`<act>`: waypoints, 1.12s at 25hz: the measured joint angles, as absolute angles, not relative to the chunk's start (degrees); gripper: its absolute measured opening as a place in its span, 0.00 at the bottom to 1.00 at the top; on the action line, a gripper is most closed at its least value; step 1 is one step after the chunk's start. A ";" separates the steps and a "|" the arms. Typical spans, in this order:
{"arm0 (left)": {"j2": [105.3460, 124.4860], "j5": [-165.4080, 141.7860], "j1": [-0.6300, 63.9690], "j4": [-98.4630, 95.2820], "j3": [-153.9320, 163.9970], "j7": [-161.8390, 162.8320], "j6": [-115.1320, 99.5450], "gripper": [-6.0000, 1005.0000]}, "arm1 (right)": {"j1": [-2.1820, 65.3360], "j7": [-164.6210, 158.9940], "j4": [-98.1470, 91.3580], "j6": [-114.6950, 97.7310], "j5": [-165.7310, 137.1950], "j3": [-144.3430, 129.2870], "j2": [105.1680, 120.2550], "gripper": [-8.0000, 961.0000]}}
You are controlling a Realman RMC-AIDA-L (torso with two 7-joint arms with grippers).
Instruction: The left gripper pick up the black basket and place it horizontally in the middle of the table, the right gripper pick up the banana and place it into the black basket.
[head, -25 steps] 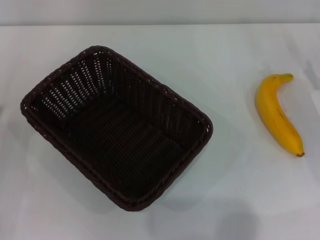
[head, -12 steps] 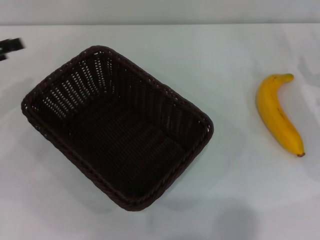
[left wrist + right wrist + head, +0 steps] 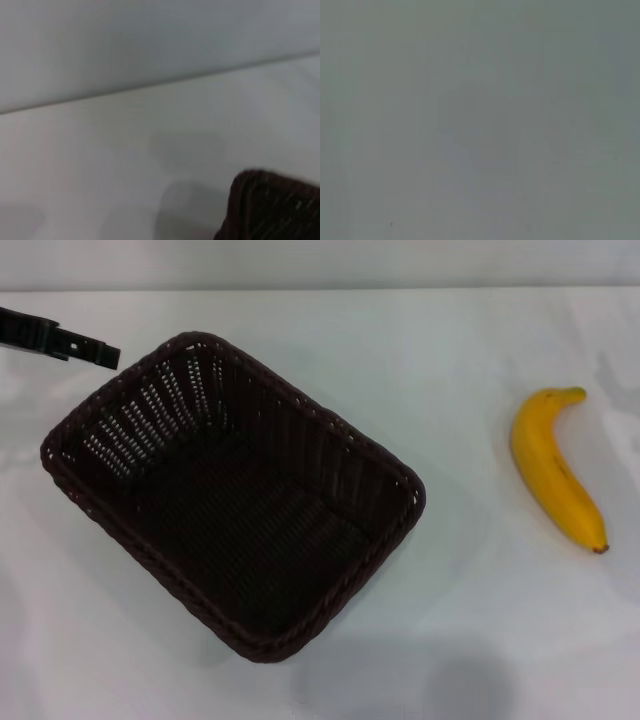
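The black basket lies askew on the white table, left of centre, empty. A corner of it shows in the left wrist view. The left gripper comes in from the left edge as a slim black bar; its tip is just beside the basket's far left rim, apart from it. The banana lies on the table at the right, stem pointing away from me. The right gripper is out of view; the right wrist view shows only a plain grey surface.
The table's far edge meets a pale wall. Nothing else stands on the table.
The left gripper has come in from the left edge and moved right, up to the basket's far left rim. Basket and banana have not moved.
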State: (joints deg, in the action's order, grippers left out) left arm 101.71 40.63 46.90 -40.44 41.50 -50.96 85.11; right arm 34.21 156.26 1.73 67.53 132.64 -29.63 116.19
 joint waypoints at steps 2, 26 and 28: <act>102.34 36.07 48.77 -40.35 41.61 -50.89 85.42 0.88 | 34.38 156.23 1.96 67.58 132.63 -29.54 116.19 0.86; 107.10 26.62 51.01 -36.40 44.30 -51.18 80.86 0.52 | 35.64 154.78 2.82 67.74 132.99 -29.26 116.19 0.85; 107.12 26.68 50.89 -36.29 44.29 -51.19 80.49 0.45 | 35.64 154.78 2.82 67.70 133.00 -29.23 116.19 0.85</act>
State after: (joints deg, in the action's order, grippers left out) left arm 107.12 26.68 50.89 -36.29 44.29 -51.19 80.49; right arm 35.64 154.78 2.82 67.70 132.99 -29.23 116.19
